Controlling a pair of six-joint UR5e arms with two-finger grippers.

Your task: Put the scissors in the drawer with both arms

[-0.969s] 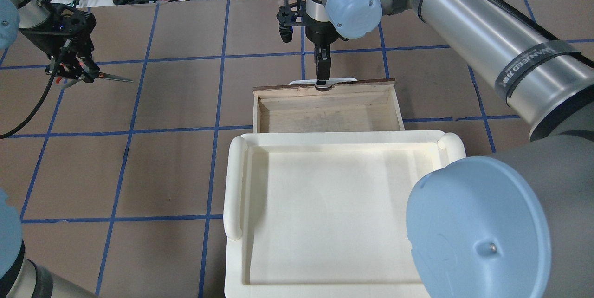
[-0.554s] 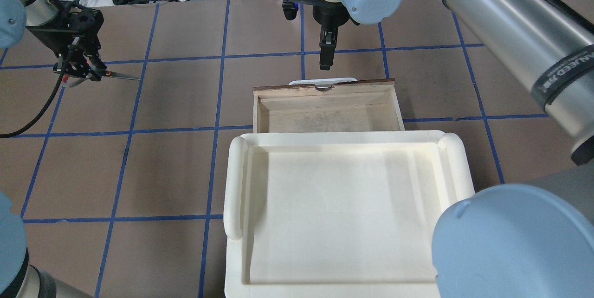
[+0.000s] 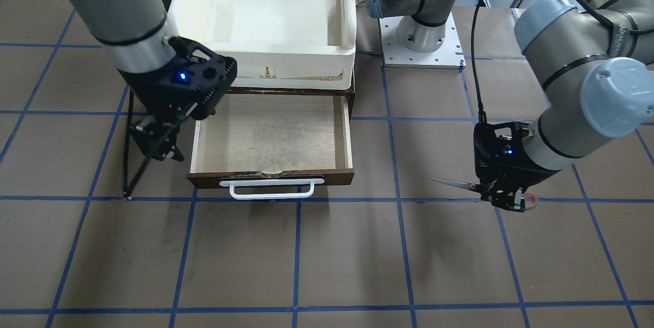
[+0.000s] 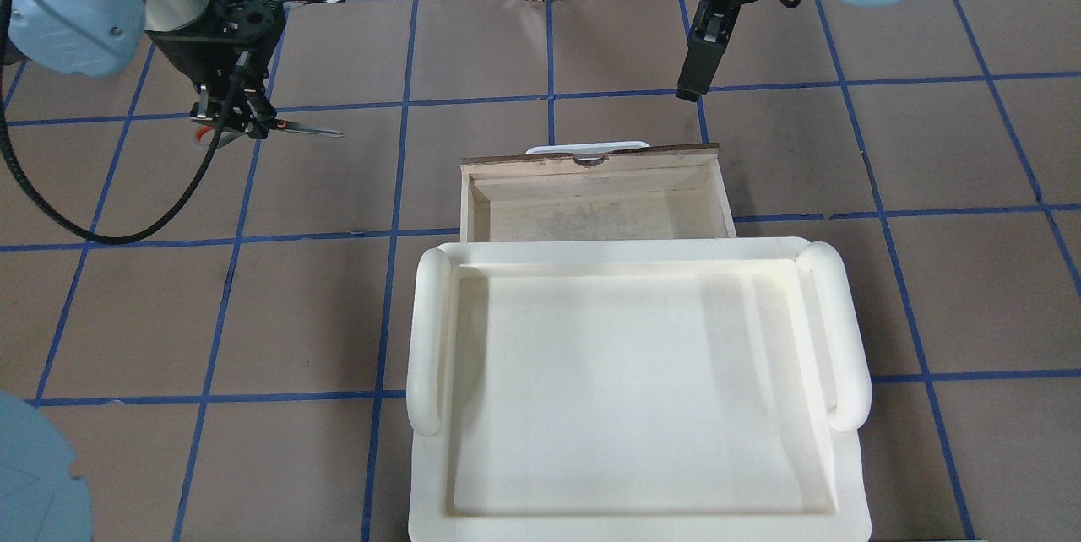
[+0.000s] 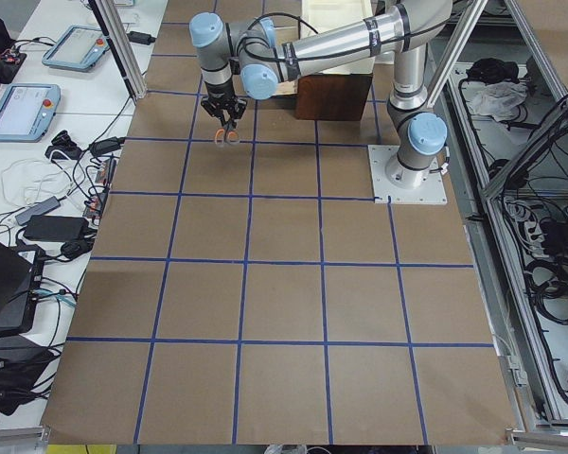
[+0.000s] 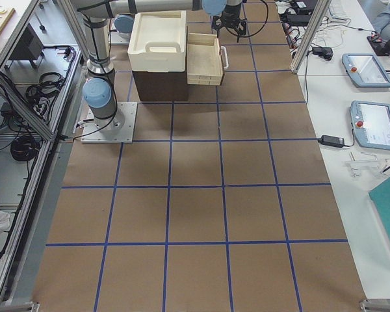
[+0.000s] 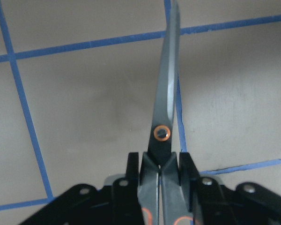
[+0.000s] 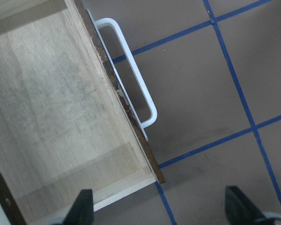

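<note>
A dark brown wooden drawer (image 4: 591, 155), white-handled, stands open to the right of the black left gripper (image 4: 230, 113). That gripper clamps small orange-handled scissors (image 4: 291, 131) off the bench (image 4: 321, 314), blades pointing along toward the drawer. Beyond the drawer's front corner, the right gripper (image 4: 691, 86) hovers, jaws apart.

2 grey arms (image 3: 112, 6), light-blue joint caps (image 3: 615, 95), black cable (image 3: 475, 52).

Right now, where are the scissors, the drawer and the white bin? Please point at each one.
scissors (image 7: 162, 133): left wrist view, on the orange-ringed pivot screw.
drawer (image 3: 271, 134): front-facing view, on its bare wooden floor.
white bin (image 4: 425, 339): overhead view, on its rounded left rim.
</note>
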